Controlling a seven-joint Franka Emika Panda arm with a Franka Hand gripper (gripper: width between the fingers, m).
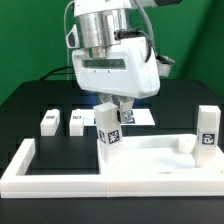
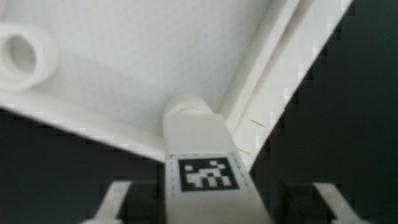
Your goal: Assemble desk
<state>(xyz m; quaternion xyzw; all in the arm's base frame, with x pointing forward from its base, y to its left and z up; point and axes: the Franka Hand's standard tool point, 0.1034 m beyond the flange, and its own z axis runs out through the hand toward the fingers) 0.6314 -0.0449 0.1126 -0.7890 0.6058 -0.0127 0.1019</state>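
Observation:
The white rimmed tabletop [image 1: 150,155] lies on the black table. One tagged white leg [image 1: 108,130] stands upright at its corner nearest the exterior view's left. In the wrist view this leg [image 2: 201,140] meets the tabletop [image 2: 125,90] in the corner by the rim. My gripper [image 1: 117,110] grips the top of the leg, and in the wrist view my gripper [image 2: 222,195] has a finger [image 2: 121,200] on each side of the leg. Another leg [image 1: 207,128] stands at the tabletop's right end. Two more legs [image 1: 48,120] [image 1: 77,121] rest on the table at the left.
A low white angular fence [image 1: 30,172] runs along the front and left of the tabletop. The marker board [image 1: 142,116] lies behind the gripper. A round socket ring [image 2: 18,55] shows on the tabletop, and a short round stub [image 1: 184,145] is near its right end.

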